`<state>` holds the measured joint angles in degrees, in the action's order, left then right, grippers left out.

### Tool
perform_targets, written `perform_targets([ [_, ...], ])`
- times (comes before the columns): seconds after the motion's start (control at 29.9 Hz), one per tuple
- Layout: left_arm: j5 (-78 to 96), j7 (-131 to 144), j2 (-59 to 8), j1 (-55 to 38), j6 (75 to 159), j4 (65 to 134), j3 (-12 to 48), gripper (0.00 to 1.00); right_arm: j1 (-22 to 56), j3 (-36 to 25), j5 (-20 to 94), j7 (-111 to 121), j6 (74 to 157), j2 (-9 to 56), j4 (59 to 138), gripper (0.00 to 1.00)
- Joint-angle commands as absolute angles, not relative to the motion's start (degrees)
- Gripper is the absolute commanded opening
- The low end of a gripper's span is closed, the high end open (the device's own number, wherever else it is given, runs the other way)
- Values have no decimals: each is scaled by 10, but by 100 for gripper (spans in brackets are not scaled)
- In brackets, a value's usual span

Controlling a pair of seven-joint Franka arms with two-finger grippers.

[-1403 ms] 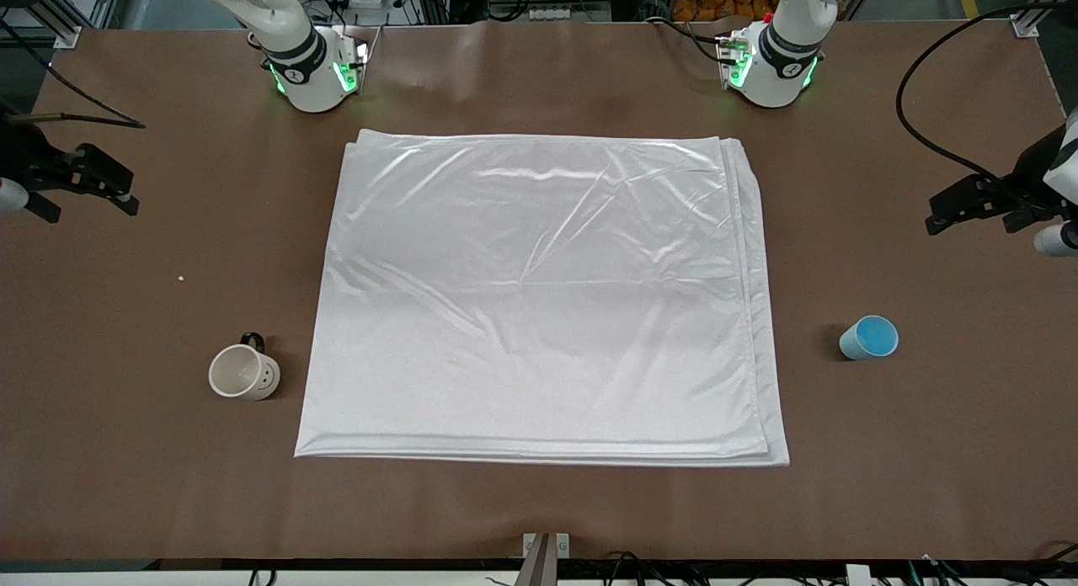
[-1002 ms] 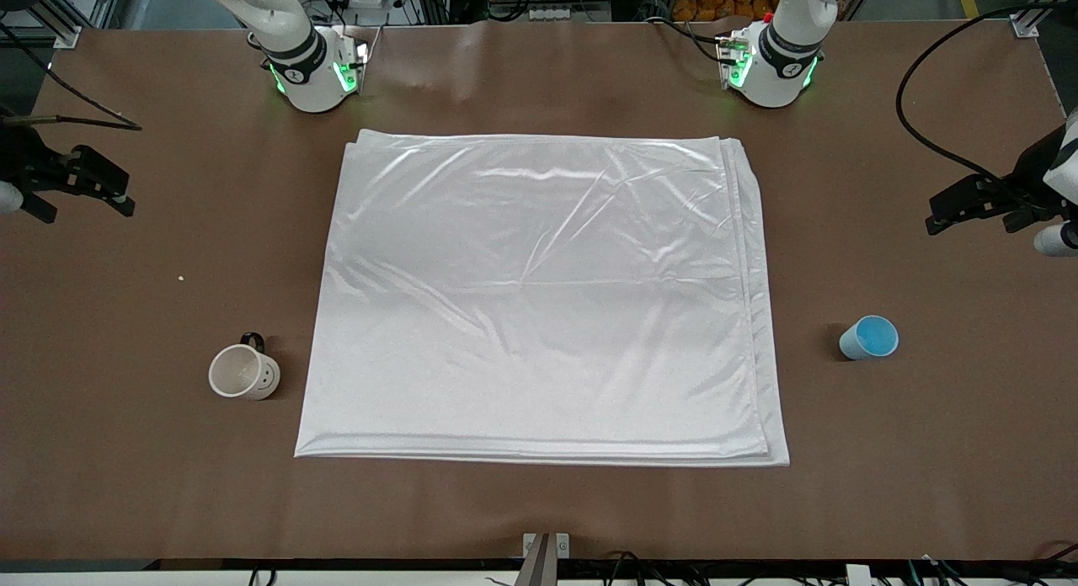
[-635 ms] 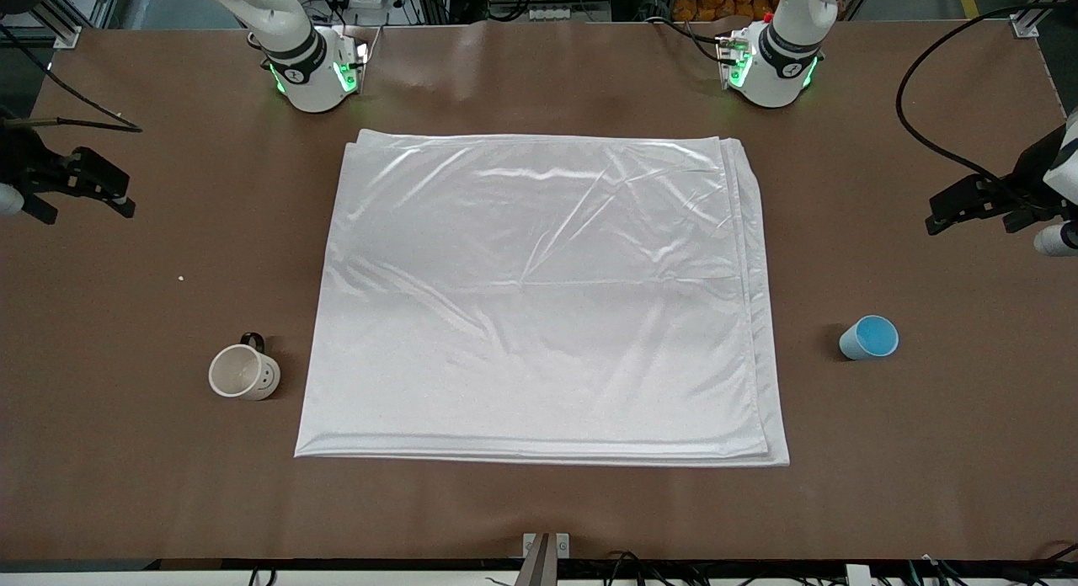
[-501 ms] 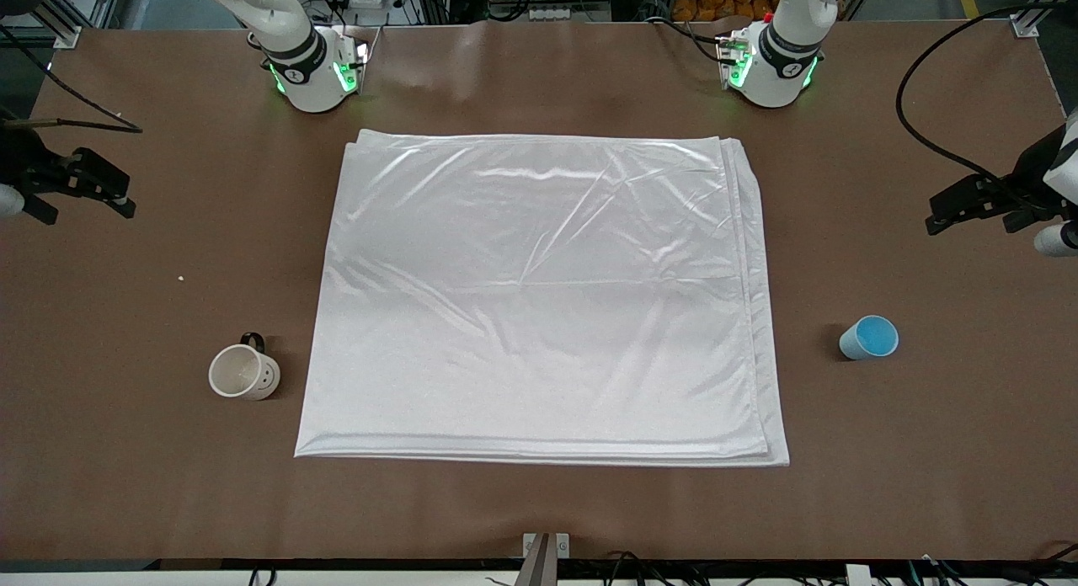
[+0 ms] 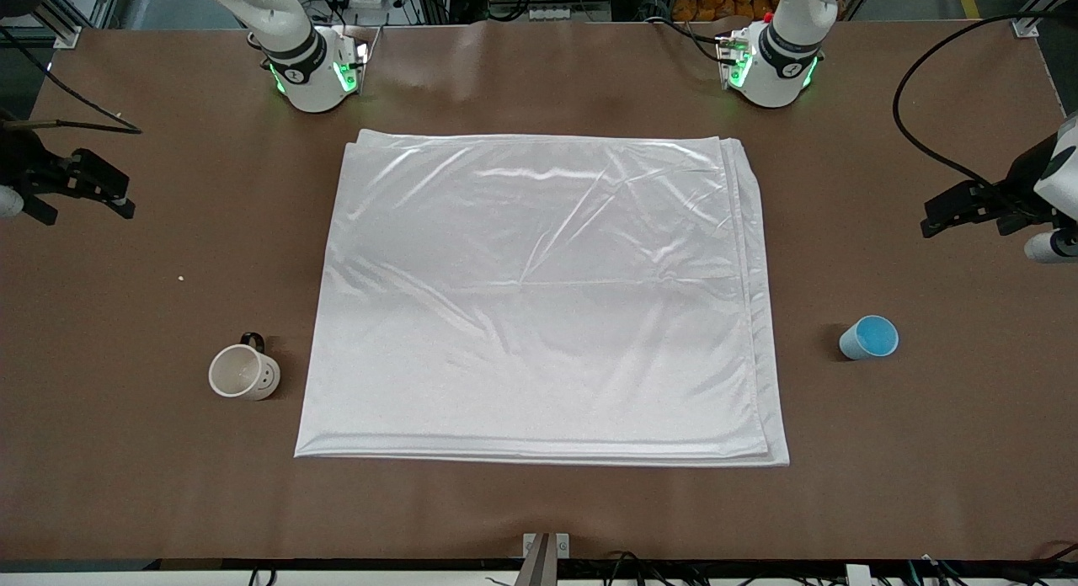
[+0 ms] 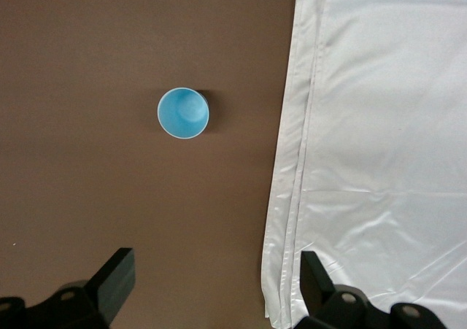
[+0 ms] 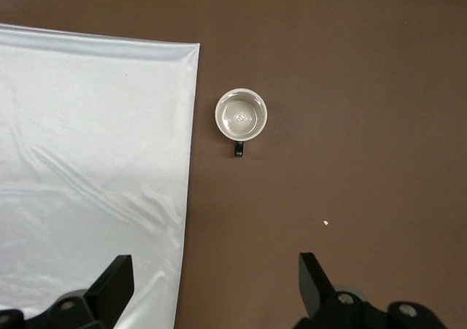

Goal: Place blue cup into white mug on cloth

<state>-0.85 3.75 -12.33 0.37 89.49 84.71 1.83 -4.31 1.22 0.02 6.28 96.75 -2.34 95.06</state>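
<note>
The blue cup stands upright on the bare brown table, off the cloth's edge toward the left arm's end. The white mug, with its black handle, stands upright on the table beside the cloth toward the right arm's end. The shiny white cloth lies flat in the middle with nothing on it. My left gripper hangs open over bare table at its end, apart from the cup. My right gripper hangs open over its end, apart from the mug.
The two arm bases stand along the table's edge farthest from the front camera. A black cable loops over the left arm's end. A tiny white crumb lies near the mug. A metal bracket sits at the near edge.
My right gripper drew back slightly toward its end of the table. My left gripper has just shifted a little. Cup, mug and cloth have not moved.
</note>
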Motion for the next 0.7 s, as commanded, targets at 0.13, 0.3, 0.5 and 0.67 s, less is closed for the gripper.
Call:
perform_targets([
  [0.13, -25, 34, -163, 11, 918, 843, 17, 100, -51, 17, -4, 64, 977, 5, 939, 100],
  [0.3, -25, 34, -185, 19, 938, 843, 17, 100, -51, 17, -3, 65, 981, 28, 947, 100],
  [0.5, -28, 33, -218, 30, 968, 843, 16, 100, -58, 18, -2, 64, 983, 55, 947, 100],
  [0.67, -71, 33, -251, 33, 996, 843, 17, 100, -58, 18, -2, 65, 986, 67, 948, 100],
])
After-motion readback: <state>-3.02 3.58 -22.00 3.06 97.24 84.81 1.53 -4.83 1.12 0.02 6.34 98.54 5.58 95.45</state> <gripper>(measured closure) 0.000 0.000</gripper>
